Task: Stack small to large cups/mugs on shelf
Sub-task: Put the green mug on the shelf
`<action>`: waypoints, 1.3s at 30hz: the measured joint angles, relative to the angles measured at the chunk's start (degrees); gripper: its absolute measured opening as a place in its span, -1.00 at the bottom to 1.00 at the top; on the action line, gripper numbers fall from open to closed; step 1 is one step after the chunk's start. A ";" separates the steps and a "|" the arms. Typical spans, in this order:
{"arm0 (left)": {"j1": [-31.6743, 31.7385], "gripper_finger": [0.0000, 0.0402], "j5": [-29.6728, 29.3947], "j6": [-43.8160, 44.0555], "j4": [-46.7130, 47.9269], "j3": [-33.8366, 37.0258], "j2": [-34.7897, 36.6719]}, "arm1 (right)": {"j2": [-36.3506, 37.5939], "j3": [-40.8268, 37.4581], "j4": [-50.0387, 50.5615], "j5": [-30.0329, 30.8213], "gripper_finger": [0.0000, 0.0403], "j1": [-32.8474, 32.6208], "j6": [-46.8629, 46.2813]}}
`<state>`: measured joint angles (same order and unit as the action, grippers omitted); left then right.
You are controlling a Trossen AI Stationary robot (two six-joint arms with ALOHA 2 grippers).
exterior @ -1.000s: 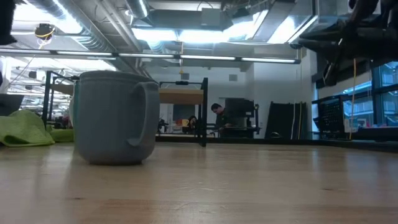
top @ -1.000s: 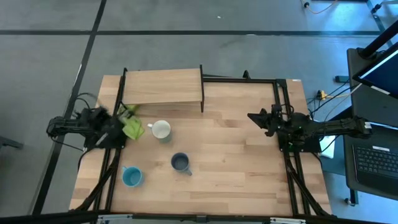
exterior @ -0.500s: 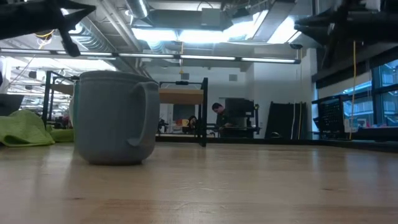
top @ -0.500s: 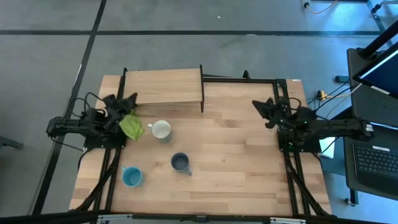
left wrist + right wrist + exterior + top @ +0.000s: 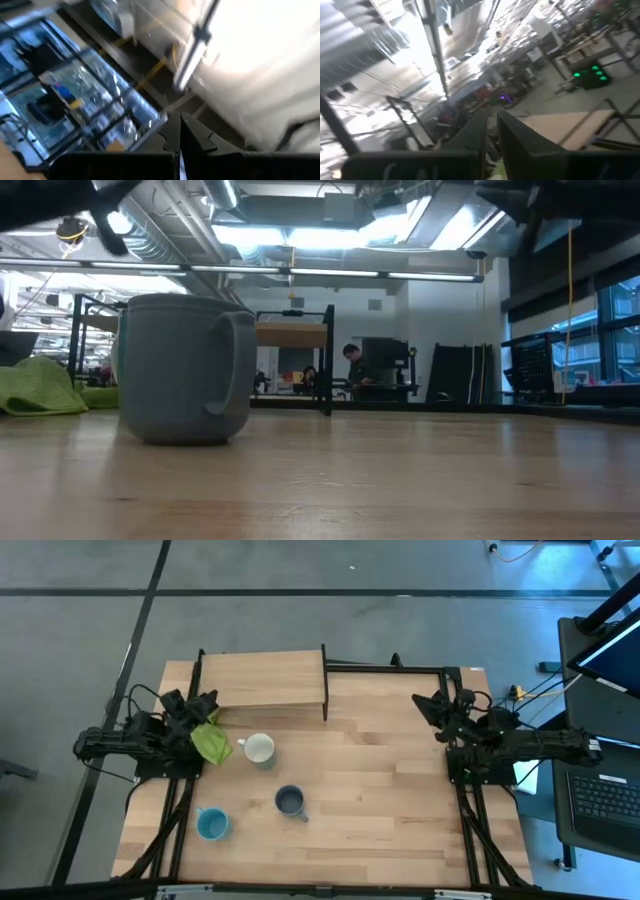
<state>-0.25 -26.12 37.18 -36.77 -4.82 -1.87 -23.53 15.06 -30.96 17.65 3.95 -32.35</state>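
Three mugs stand on their bases on the tabletop: a white one, a dark grey-blue one (image 5: 290, 802) (image 5: 185, 370) and a light blue one (image 5: 211, 824). The shelf (image 5: 262, 680) stands at the far left on black supports, with nothing on it. My left gripper (image 5: 205, 705) (image 5: 180, 137) hovers shut by the shelf's near left corner, above a lime-green cloth (image 5: 210, 743). My right gripper (image 5: 425, 705) (image 5: 492, 131) hovers slightly open at the far right, empty. Both wrist views look up into the room.
The lime-green cloth lies crumpled on the table just left of the white mug and shows at the left of the low view (image 5: 40, 385). A black frame (image 5: 390, 667) runs along the far edge right of the shelf. Bare wood (image 5: 380, 790) lies between the mugs and my right arm.
My left gripper has gone from beside the cloth toward the table's far edge, near the shelf's corner. My right gripper has risen and gone toward the far right. The mugs have stayed in place.
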 joint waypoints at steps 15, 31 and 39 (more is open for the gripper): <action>-0.05 -1.00 17.96 -9.17 85.88 -53.54 -34.79 | -8.70 13.89 21.53 -6.67 -0.77 4.32 -0.47; -6.12 -1.00 19.17 -22.99 107.46 -63.69 -57.99 | -12.52 26.73 40.68 -1.60 -0.77 6.66 -0.22; -8.10 -1.00 23.76 -23.69 101.03 -63.72 -59.89 | -14.43 25.80 38.82 -2.10 -0.77 6.66 -2.10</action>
<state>-8.35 -2.36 13.49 64.27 -68.53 -61.76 -37.96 40.86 7.86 15.55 10.61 -34.44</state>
